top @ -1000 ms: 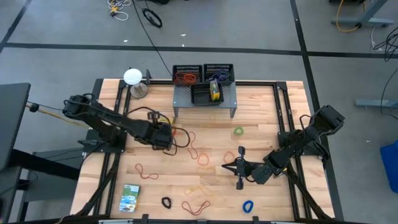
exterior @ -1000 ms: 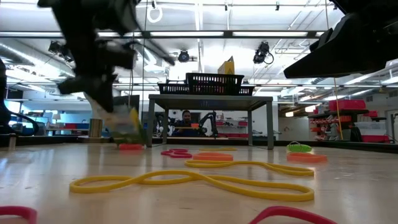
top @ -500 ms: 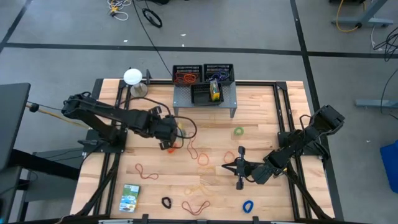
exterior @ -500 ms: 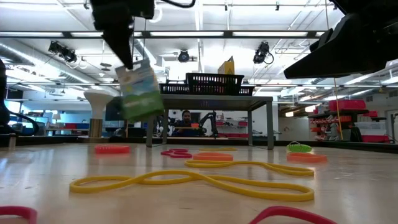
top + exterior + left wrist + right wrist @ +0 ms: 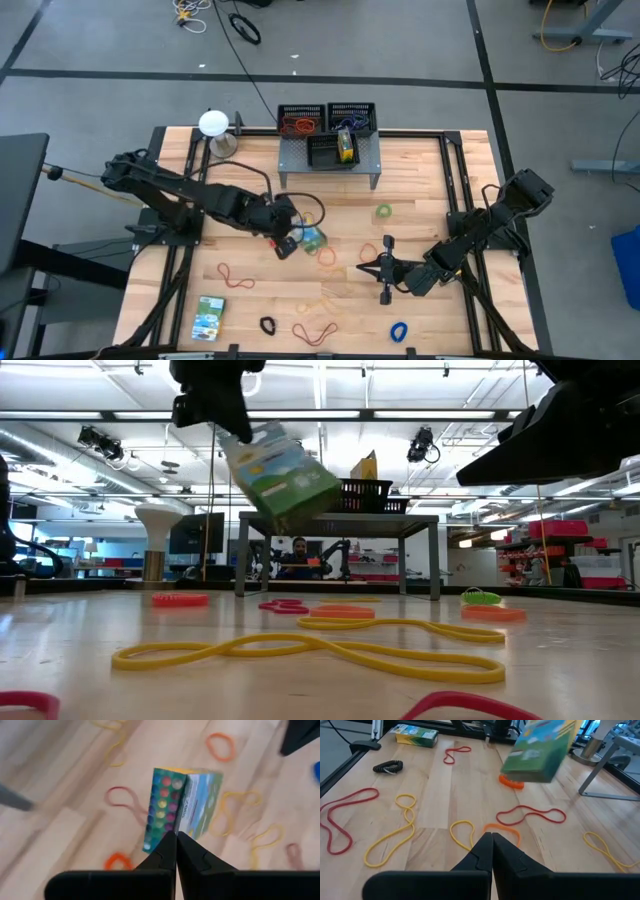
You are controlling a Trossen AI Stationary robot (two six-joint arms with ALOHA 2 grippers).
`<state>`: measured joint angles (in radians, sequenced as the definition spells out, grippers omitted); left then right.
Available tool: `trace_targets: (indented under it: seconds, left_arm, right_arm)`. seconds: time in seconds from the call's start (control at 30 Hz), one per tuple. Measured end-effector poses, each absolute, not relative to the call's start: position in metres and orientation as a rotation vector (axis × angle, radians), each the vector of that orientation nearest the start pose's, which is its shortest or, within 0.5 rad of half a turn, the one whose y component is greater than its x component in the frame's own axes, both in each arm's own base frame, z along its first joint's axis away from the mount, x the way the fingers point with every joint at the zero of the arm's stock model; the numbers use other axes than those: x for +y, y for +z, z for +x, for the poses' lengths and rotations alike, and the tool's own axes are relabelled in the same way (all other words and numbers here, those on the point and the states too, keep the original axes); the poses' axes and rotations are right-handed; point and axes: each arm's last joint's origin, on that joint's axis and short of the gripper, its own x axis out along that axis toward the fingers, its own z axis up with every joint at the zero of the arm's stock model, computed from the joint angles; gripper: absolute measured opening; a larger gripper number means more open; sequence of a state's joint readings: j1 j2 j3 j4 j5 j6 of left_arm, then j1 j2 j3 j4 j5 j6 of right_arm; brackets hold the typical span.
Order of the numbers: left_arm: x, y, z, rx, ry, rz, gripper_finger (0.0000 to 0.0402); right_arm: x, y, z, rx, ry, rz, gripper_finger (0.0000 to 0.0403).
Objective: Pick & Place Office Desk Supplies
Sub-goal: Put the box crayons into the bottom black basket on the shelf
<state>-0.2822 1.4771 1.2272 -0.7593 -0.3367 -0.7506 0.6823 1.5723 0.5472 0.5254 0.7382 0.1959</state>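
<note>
The green-and-white card box hangs tilted in the air, clear of the table, in front of the grey shelf — colourful dots on one face, a blue-green picture on another. The left gripper pinches it tight, the arm stretched low towards the table's middle. A moment ago it was nearer the shelf's left leg. The right gripper waits shut, further out from the shelf.

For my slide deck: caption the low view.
Left gripper carries a tilted green-white box above the table, over yellow bands, with the shelf behind.
</note>
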Motion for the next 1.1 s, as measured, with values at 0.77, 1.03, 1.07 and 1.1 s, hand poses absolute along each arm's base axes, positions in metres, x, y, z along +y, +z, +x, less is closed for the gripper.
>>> trace_targets:
  seconds: [0.77, 1.03, 1.07, 1.1]
  left_arm:
    - [-0.058, 0.249, 0.335, 0.882, 0.288, -0.321, 0.0005]
    - [-0.069, 0.249, 0.334, 0.894, 0.195, -0.234, 0.0006]
    - [-0.07, 0.249, 0.335, 0.889, 0.183, -0.222, 0.0006]
    - [-0.071, 0.249, 0.335, 0.884, 0.173, -0.21, 0.0006]
  right_arm:
    - [0.095, 0.15, 0.267, 0.374, -0.185, -0.049, 0.0105]
    - [0.054, 0.154, 0.284, 0.37, -0.039, -0.031, 0.0235]
    - [0.05, 0.155, 0.285, 0.368, -0.021, -0.021, 0.0245]
    - [0.047, 0.157, 0.287, 0.364, -0.011, -0.014, 0.0252]
